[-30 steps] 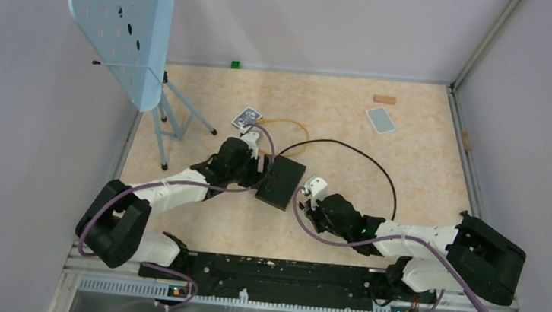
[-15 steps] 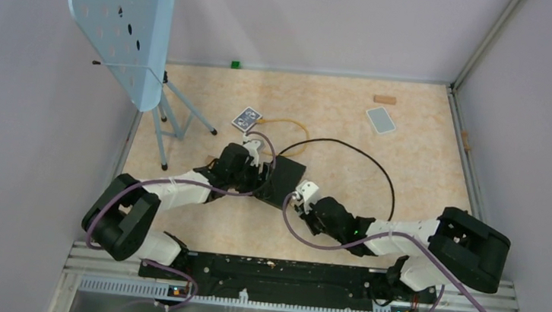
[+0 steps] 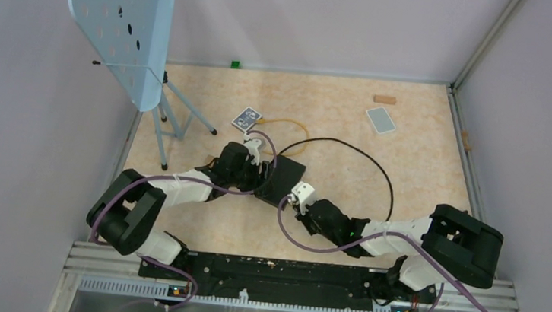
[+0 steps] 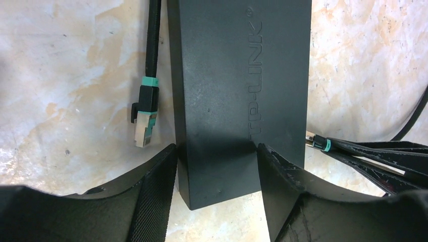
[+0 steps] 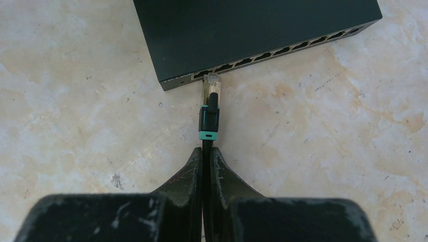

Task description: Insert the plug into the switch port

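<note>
Two arms meet at the switch (image 3: 284,178), which lies flat mid-table. The left gripper (image 4: 217,151) is at its near end, one finger by its left edge and the other over its top face; whether they press it I cannot tell. The right gripper (image 5: 207,153) is pinched tight on the cable (image 5: 206,145) just behind the plug (image 5: 211,93). The plug's tip sits at the mouth of a port (image 5: 212,75) near the left end of the row and is not visibly seated.

Risks, as I judge them: if the switch is not braced, a push could slide it away instead of seating the plug. Because the grip is on the cable and not the plug's body, the plug may tilt or the cable may buckle. A slight offset would jam the tip on the port's rim. A second plug (image 4: 145,121) beside the switch could get nudged.

The table (image 3: 425,163) is beige, marbled and matte, closed in by lilac walls (image 3: 309,21). A blue perforated stand (image 3: 117,26) fills the far left. A grey card (image 3: 381,120), a playing card (image 3: 247,119) and a wooden block (image 3: 384,99) lie well apart from the work.
</note>
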Tool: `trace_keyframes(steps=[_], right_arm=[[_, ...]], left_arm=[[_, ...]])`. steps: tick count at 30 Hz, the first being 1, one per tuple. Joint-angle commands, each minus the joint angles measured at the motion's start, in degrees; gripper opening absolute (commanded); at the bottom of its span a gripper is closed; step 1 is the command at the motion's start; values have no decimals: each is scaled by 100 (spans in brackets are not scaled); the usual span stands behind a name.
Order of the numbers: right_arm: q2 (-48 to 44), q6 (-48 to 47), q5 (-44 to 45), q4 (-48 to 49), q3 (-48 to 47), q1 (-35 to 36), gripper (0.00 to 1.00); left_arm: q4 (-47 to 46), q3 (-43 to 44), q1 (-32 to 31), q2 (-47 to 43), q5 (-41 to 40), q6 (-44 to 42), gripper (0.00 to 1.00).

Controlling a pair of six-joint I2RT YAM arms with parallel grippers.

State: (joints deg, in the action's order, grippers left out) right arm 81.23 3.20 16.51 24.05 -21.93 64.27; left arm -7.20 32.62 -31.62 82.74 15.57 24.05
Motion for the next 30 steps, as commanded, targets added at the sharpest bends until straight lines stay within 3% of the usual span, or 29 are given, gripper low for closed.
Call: trace_keyframes(steps=[1, 30], right_arm=[[141, -99, 49, 33, -142, 111, 0], [-177, -297, -61, 146, -88, 367, 0]], left_arm=[[-131, 7, -16, 218, 257, -126, 63], [-341, -188, -18, 528, 427, -197, 61]])
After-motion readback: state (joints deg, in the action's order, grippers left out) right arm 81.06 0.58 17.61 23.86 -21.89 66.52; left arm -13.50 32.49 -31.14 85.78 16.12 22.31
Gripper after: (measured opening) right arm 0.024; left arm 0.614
